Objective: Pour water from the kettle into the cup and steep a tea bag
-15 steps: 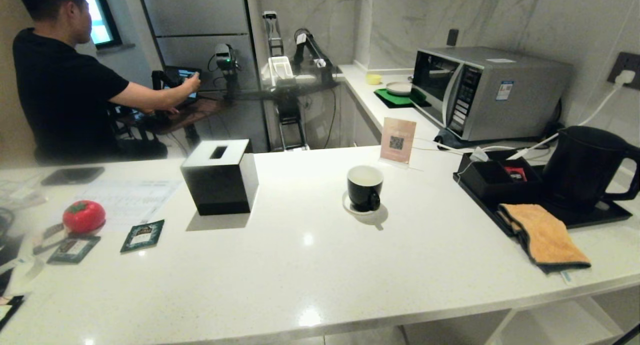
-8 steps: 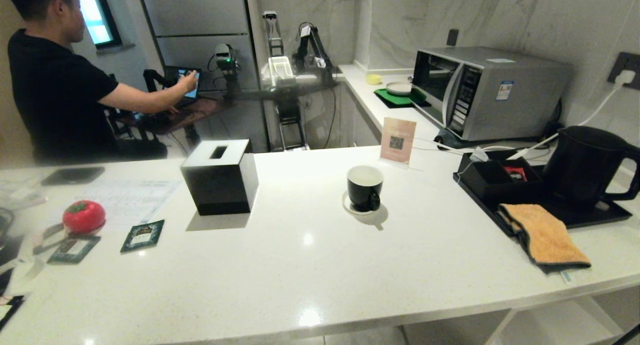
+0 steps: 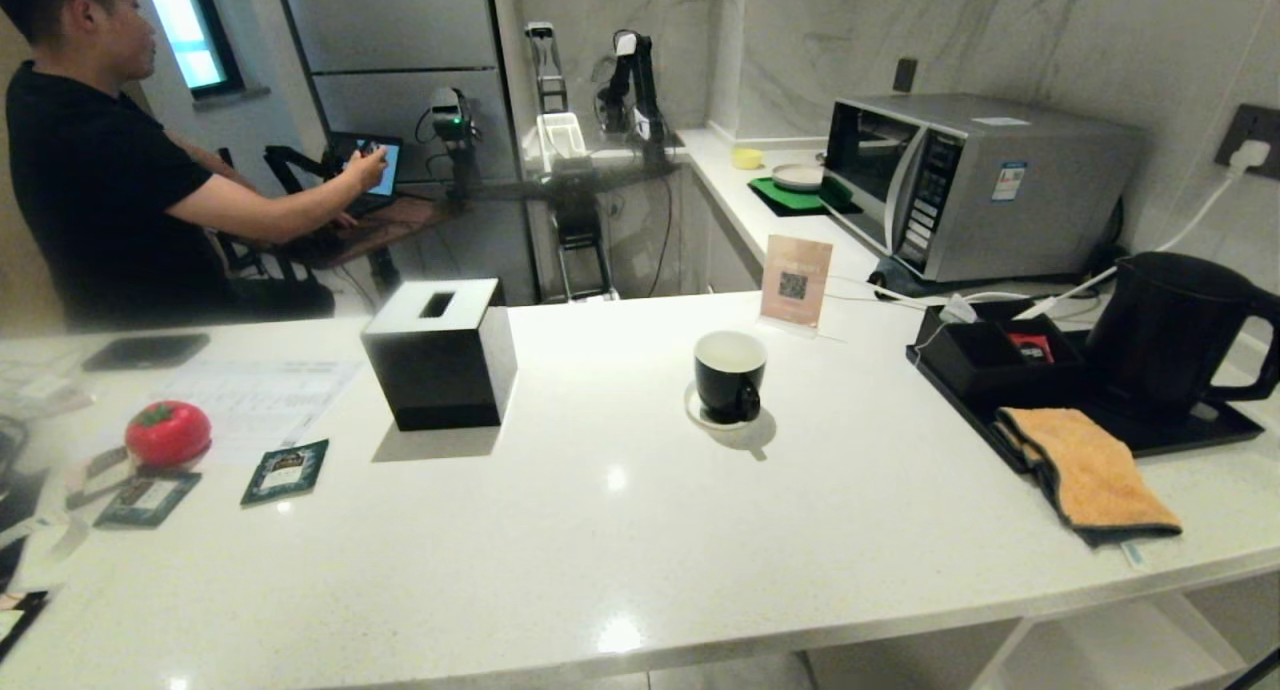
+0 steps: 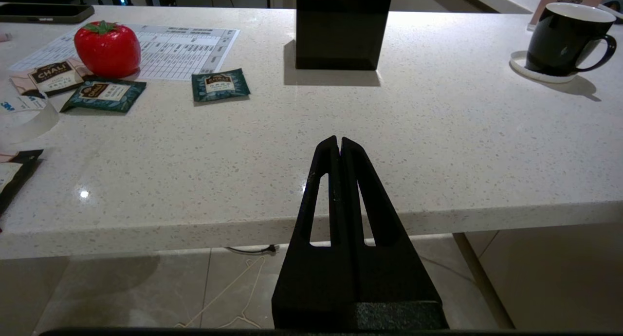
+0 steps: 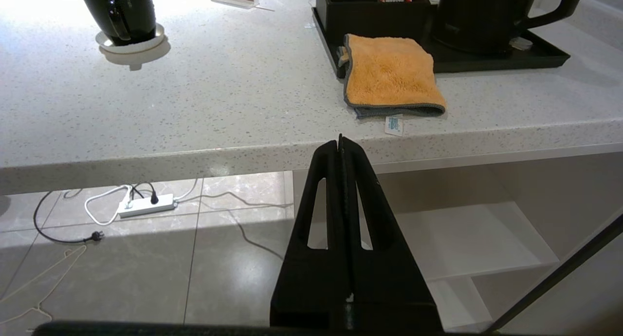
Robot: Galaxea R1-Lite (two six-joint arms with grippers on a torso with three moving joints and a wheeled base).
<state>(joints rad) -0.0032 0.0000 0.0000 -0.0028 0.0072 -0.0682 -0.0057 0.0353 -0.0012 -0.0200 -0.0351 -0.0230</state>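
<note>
Kettle (image 3: 1170, 335) stands upright on a black tray (image 3: 1190, 432) at the worktop's (image 3: 640, 540) right end. Cup (image 3: 730, 375) sits on its saucer mid-worktop, well back from the front edge. An orange cloth (image 3: 1090, 470) overhangs the tray's front rim. Left gripper (image 4: 339, 143) and right gripper (image 5: 340, 143) hang before the front edge, fingers pressed together, holding nothing.
</note>
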